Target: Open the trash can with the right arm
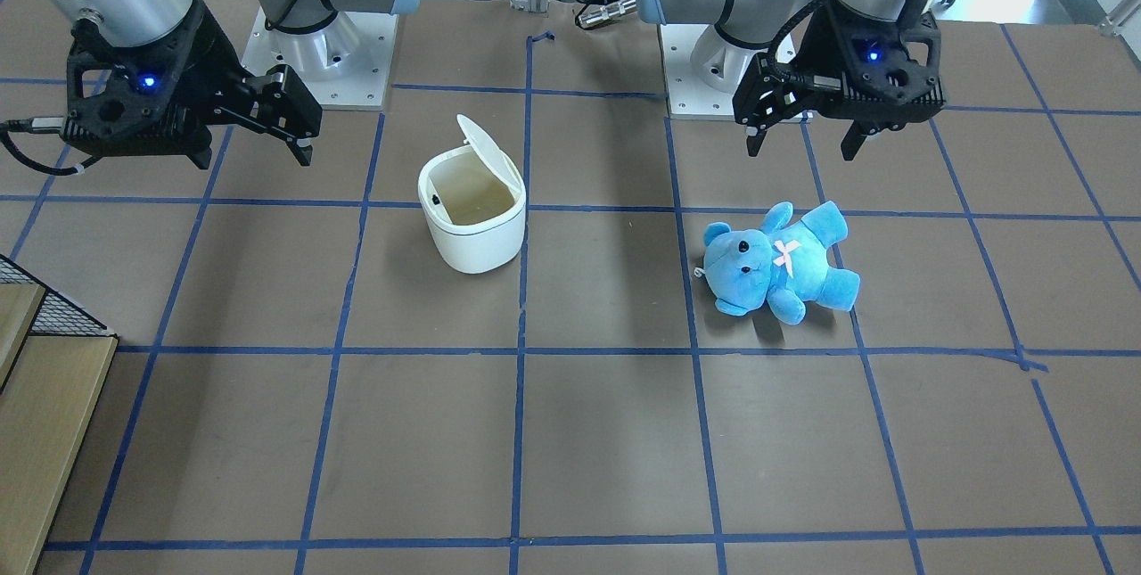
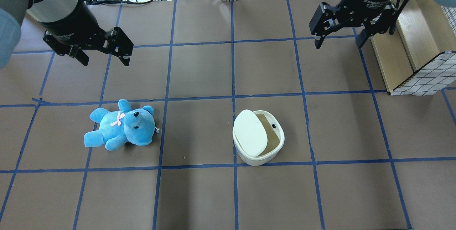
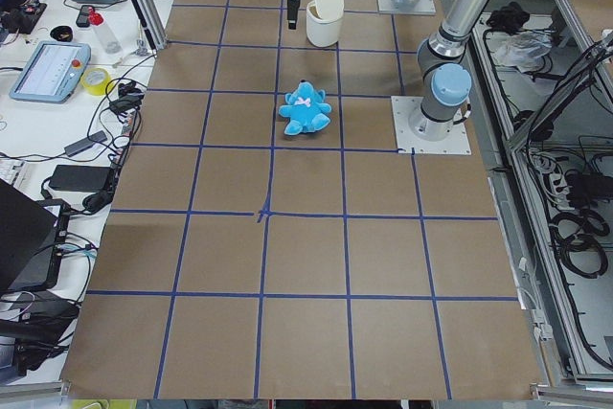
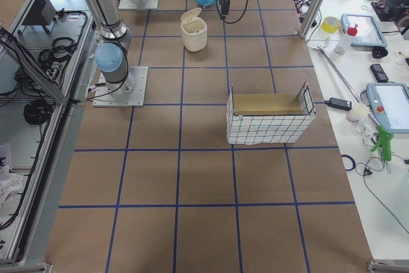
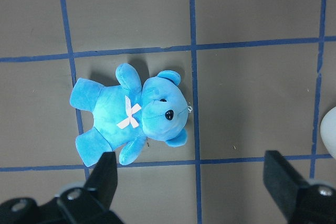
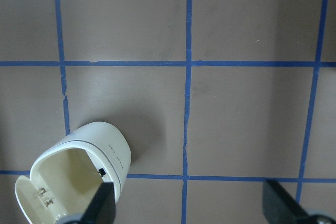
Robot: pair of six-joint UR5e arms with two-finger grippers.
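The trash can (image 2: 258,139) stands upright on the bench (image 2: 199,76), on the right arm's side, in the grid square just beside the centre tape line. Its flip lid (image 2: 250,133) is up and open, hinged at the edge facing the left arm's side and tilted slightly back over the opening. The beige inside is exposed. A small dark piece sits on the inner wall opposite the hinge; it may be a latch, but it is too small to tell. A thin dark line runs round the white body just below the rim.

The right end effector (image 2: 338,41) hangs well above the bench and well apart from the can. It is released, its two fingers spread wide with nothing between them. Its wrist camera looks straight down past both fingertips and catches the open can low in the left corner of its view.

On the other side of the centre line, a blue teddy bear (image 2: 121,130) lies on its back with a pale pink bow at its neck, its head pointing toward the can. It is well apart from the can. The left end effector (image 2: 106,59) hovers above the bench near the bear without touching it. It too is released, with its jaws wide apart.

At the bench's end, on the robot's right, sits a wire-mesh basket (image 2: 420,55) with a wooden lining. It is well clear of the can.
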